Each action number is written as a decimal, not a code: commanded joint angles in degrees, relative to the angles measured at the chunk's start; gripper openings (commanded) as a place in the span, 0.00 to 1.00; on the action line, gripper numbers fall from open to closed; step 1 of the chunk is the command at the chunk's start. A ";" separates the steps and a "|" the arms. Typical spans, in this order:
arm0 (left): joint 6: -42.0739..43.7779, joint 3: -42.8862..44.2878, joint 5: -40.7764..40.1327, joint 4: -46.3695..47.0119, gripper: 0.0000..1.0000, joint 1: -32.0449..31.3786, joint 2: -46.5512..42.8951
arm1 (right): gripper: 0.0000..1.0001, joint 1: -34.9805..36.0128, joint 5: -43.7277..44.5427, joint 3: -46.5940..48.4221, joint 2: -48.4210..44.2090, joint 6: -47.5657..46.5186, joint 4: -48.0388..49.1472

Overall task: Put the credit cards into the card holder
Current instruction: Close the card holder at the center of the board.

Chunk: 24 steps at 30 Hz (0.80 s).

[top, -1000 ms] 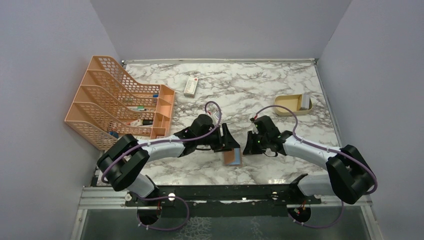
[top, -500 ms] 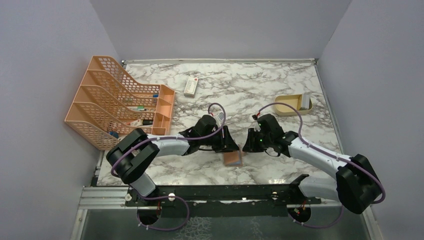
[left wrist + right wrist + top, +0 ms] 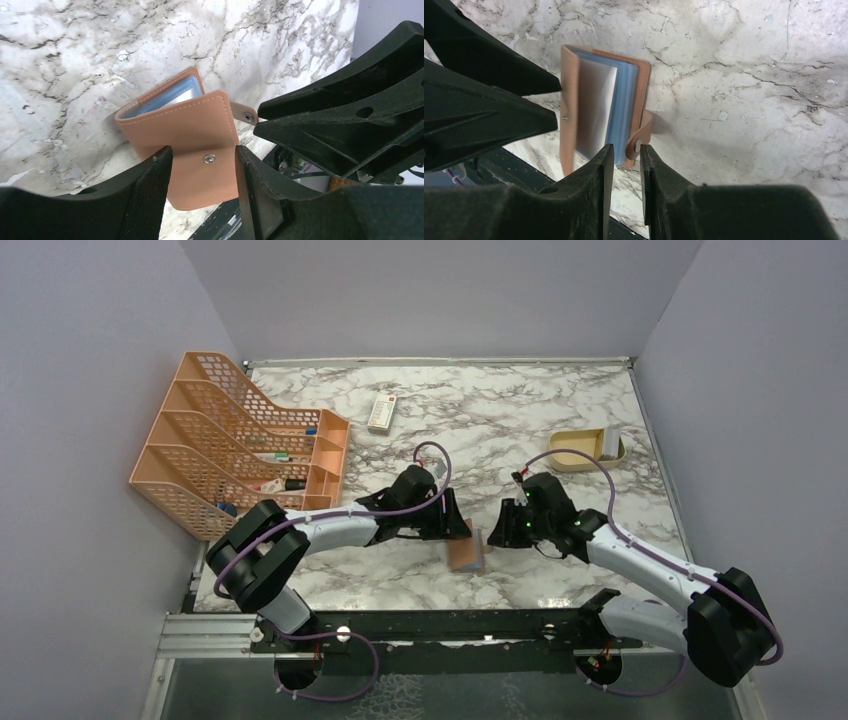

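Seen from above, the card holder (image 3: pixel 466 552) lies on the marble table (image 3: pixel 560 410) near its front edge, between the two arms. The left end effector (image 3: pixel 463 529) is at its far-left corner and the right end effector (image 3: pixel 497 537) is just beside its right edge. Both sets of fingers are too small there to read.

The left wrist camera shows the holder's brown outer cover. Its snap stud (image 3: pixel 209 159) is framed between fingers held well apart, and I cannot tell whether they press the cover's edges.

The right wrist camera looks more fully into the holder. It stands ajar, with pale blue sleeves (image 3: pixel 624 100) and a grey-white leaf fanned inside. The clasp tab (image 3: pixel 645 127) curls down to the mouth of fingers set almost together, a slim gap between them. I cannot tell whether they pinch the tab.
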 commanded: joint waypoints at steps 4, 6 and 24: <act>4.31 2.31 -3.35 -5.64 0.47 -0.15 -1.12 | 0.24 0.43 0.40 -0.75 -0.24 0.36 -0.55; 4.23 2.53 -1.84 -5.04 0.43 -0.15 0.15 | 0.22 0.37 -0.05 -0.90 -0.14 0.39 0.02; 3.81 1.97 1.36 -1.80 0.25 -0.24 6.48 | 0.04 0.41 -3.92 -0.69 0.59 1.42 3.66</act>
